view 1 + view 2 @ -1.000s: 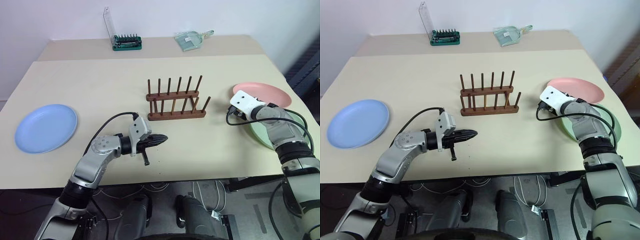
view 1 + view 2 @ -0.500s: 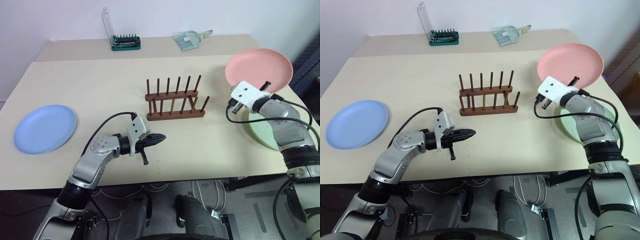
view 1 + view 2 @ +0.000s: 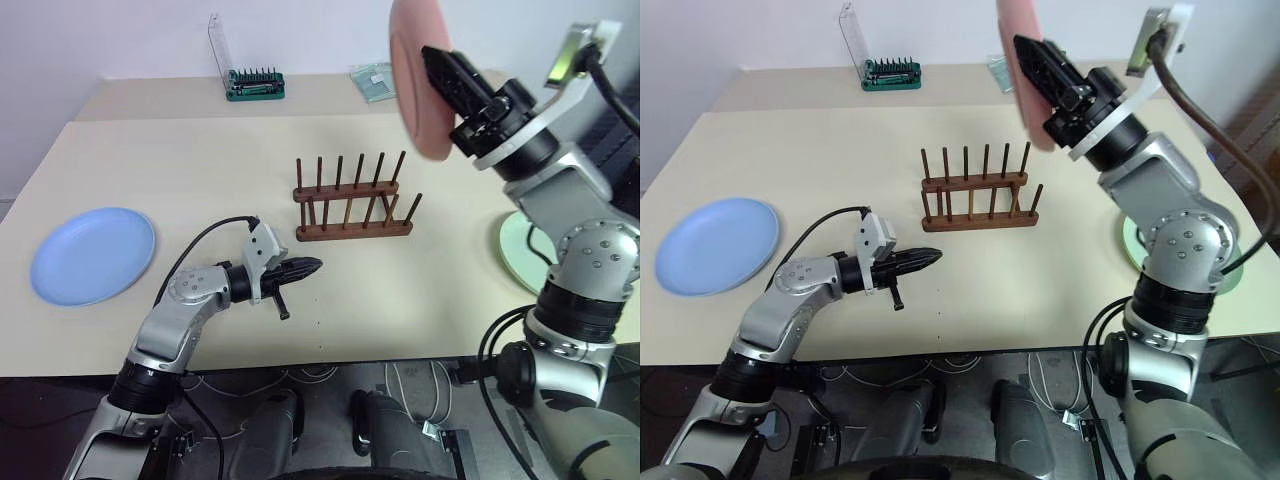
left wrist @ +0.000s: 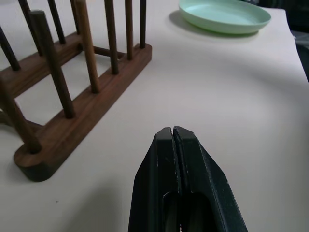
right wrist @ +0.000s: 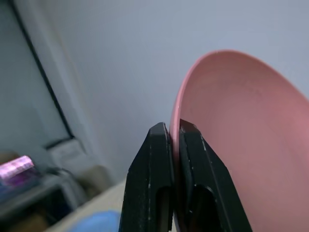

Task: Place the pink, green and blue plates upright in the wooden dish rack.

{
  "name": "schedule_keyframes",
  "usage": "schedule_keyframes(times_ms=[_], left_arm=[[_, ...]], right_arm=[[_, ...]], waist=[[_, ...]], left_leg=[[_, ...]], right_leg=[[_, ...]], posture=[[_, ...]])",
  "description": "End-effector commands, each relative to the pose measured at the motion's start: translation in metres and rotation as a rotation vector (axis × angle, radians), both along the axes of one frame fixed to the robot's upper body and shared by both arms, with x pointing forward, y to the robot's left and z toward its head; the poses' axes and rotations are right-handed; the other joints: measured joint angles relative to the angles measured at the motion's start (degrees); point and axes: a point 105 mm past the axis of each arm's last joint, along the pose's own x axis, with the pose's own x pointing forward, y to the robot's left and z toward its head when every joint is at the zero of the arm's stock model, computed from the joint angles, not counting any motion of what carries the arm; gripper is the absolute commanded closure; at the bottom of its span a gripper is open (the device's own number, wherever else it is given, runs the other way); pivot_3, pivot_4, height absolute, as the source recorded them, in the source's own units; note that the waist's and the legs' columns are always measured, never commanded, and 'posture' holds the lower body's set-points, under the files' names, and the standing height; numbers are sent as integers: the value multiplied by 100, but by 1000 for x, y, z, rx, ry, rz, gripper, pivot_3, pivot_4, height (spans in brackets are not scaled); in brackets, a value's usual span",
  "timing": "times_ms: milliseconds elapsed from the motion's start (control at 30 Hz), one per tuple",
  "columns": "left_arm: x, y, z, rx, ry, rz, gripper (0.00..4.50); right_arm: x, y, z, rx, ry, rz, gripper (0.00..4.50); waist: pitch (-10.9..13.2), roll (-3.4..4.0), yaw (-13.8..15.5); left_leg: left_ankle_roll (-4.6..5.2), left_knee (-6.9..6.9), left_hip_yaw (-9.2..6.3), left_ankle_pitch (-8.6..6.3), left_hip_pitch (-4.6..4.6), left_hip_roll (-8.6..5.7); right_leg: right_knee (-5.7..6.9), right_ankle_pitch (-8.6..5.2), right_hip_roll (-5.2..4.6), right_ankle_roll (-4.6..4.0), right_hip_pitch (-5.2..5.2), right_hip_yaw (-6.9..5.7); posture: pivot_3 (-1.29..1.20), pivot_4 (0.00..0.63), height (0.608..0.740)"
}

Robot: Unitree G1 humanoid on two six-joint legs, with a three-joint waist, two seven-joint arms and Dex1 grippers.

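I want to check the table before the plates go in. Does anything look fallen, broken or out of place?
Nothing stands out. The wooden dish rack stands upright and holds no plates, the blue plate and green plate lie flat on the table, and the right gripper holds the pink plate on edge in the air.

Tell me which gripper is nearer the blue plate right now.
Left. The left gripper hovers shut over the table between the blue plate and the rack; the right gripper is far across, raised above the rack, holding the pink plate.
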Motion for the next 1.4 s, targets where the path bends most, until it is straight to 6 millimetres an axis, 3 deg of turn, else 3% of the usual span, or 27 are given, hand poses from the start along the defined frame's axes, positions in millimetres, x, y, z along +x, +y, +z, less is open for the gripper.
schedule_keyframes(times_ms=[33, 333, 600, 767, 900, 1000, 1100, 1167, 1300, 1400], left_arm=[[-5, 0, 10, -22, -37, -11, 4500], [-8, 1, 9, -24, -34, -2, 4500], [-8, -1, 9, -24, -35, -13, 4500], [-8, -2, 8, -24, -35, -16, 4500], [-10, -2, 6, -24, -31, -14, 4500], [-11, -2, 6, -24, -29, -14, 4500], [-12, -2, 6, -24, -29, -12, 4500], [-13, -2, 6, -24, -28, -12, 4500], [-13, -2, 4, -20, -24, -17, 4500], [-12, -5, 2, -21, -17, -31, 4500]], right_arm=[[-2, -7, 8, 91, 40, 2, 4465], [13, -14, -10, 167, 167, -15, 4465], [44, -31, -32, 274, 324, -102, 4465], [52, -36, -37, 299, 351, -127, 2563], [44, -39, -21, 146, 213, -198, 496], [39, -58, -5, -18, 83, -329, 496], [26, -92, 14, -114, -34, -457, 496], [17, -116, 14, -268, -68, -568, 496], [12, -148, -11, -615, -30, -726, 496], [4, -170, -62, -909, 122, -730, 496]], waist=[[0, 0, 4], [0, 1, -13], [0, 2, -23], [1, 3, -28], [1, 4, -22], [2, 5, -2], [2, 4, 11], [2, 4, 23], [1, 2, -1], [-1, 7, -28]], left_leg=[[0, -1, 0, 0, -2, 0], [1, 1, 2, 1, -4, 1], [2, 0, 5, 1, -4, 1], [2, -1, 5, 2, -3, 2], [2, 0, 7, 2, -4, 2], [3, 0, 8, 1, -5, 1], [4, 2, 7, 1, -10, 1], [5, 2, 8, 0, -13, 1], [10, 2, 11, -4, -16, 1], [10, 3, 17, -4, -8, 5]], right_leg=[[1, 0, 0, 0, -3, 0], [4, 0, 3, -1, -5, 0], [5, 1, 7, 0, -5, 0], [7, 1, 8, 0, -5, 0], [6, 1, 8, 1, -5, 0], [3, 0, 8, 1, -5, -1], [-1, -1, 6, 2, -5, -4], [-5, -1, 5, 2, -5, -4], [-10, -5, 0, 6, -4, -6], [-6, -4, -2, 4, -2, -1]], posture=[[0, 150, 735], [0, 150, 735], [0, 150, 735], [0, 150, 735], [0, 150, 735], [0, 150, 735], [0, 150, 735], [0, 150, 735], [0, 150, 735], [0, 150, 735]])
